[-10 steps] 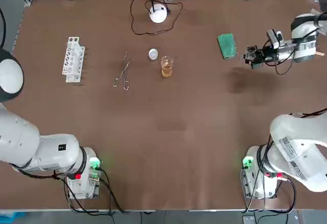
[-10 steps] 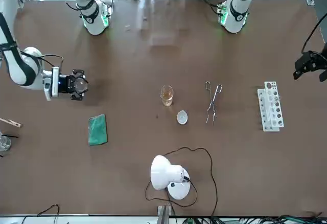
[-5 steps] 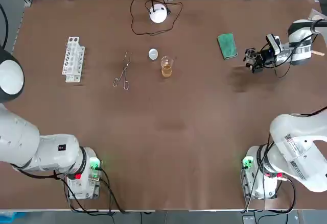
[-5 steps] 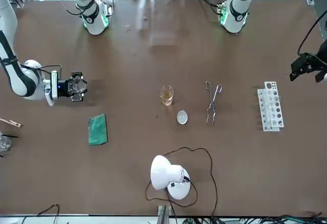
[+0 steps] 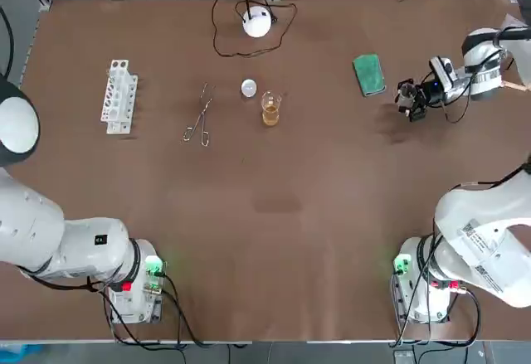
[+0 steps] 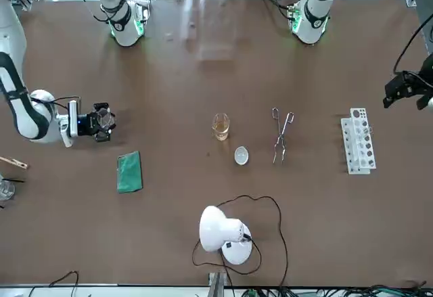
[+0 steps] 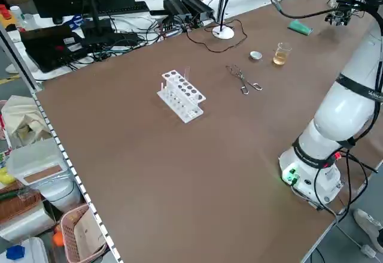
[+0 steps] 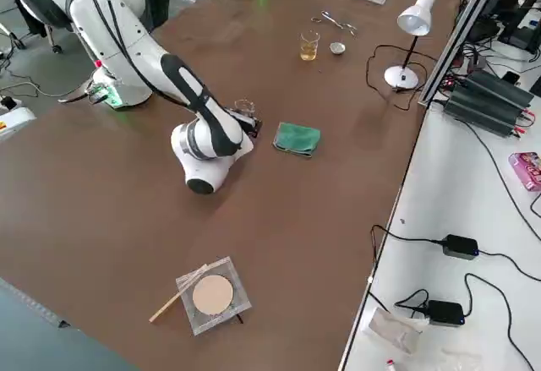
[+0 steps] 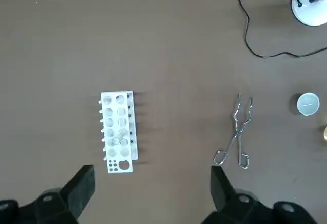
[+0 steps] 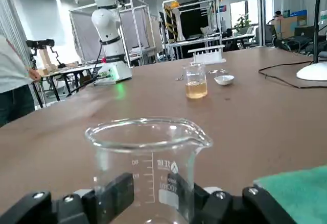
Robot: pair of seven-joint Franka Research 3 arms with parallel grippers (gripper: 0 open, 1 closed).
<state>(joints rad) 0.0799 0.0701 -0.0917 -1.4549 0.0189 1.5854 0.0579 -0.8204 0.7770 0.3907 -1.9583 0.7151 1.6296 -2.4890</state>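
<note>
Beside the green cloth (image 5: 368, 75), my right gripper (image 6: 103, 122) clamps an empty glass beaker (image 10: 148, 157), upright. Left gripper (image 9: 152, 177) hangs above the tube rack (image 9: 118, 131), fingers wide, holding nothing.

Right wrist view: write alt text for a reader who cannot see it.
The right claw grips an empty glass beaker, seen close up over the brown table. Farther off stand a beaker of amber liquid and a small white dish; a green cloth lies nearby.
</note>
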